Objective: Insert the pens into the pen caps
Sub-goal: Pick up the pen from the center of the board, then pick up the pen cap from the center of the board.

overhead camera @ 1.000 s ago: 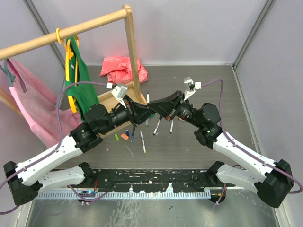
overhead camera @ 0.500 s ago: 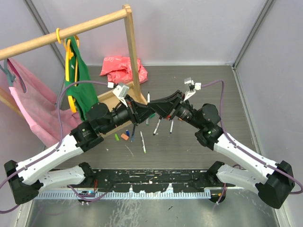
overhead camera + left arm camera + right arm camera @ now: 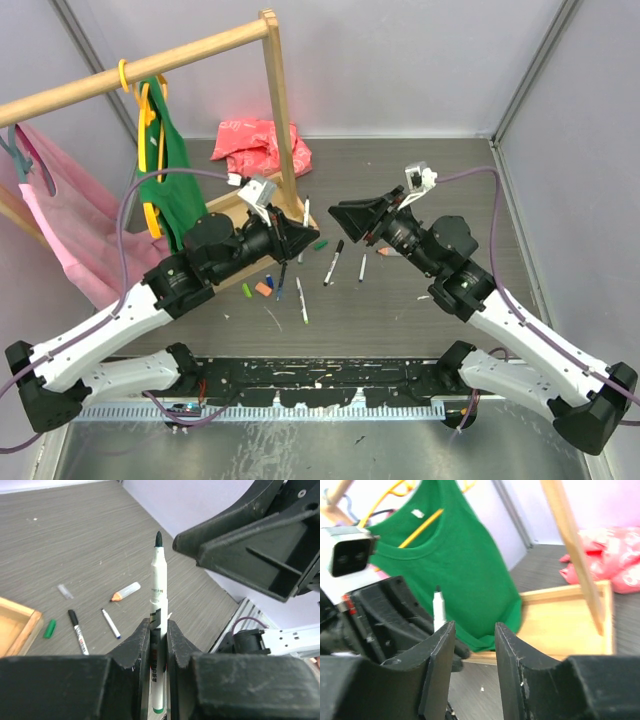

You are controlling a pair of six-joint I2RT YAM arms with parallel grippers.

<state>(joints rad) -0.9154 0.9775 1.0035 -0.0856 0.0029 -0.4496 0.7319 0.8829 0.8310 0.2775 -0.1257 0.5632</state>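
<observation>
So, standing here watching: the left pincer [image 3: 159, 630] is clamped on a pen [image 3: 159, 587], gripping it low on the barrel. The pen sticks up through the middle of the left wrist view, with a bare black nib on top and a green end at the bottom edge. No cap on it that I can see.

The right pincer [image 3: 474, 627] is sprung apart and holding nothing. You can look straight through the gap to the green shirt [image 3: 465, 555]. From overhead the two face each other around frame centre, tips near but not touching.

My take is that the right one has to fetch a cap next. There's a green cap [image 3: 320, 244] on the table [image 3: 450, 180] just below the gap between them, beside the loose pens [image 3: 333, 262]. Given the pen's green end I'd guess that's the match, though I can't be sure.

Tips for doing it well:
- Grab the cap by its closed end so the mouth is free, and square across the pads so it can't twist.
- Park the left arm and let only the right arm travel.
- Bring the cap in along the pen's own line. Come in at an angle and the nib could scrape the rim, or the pen could pivot in the grip.
- Push until it seats, then let go.
</observation>
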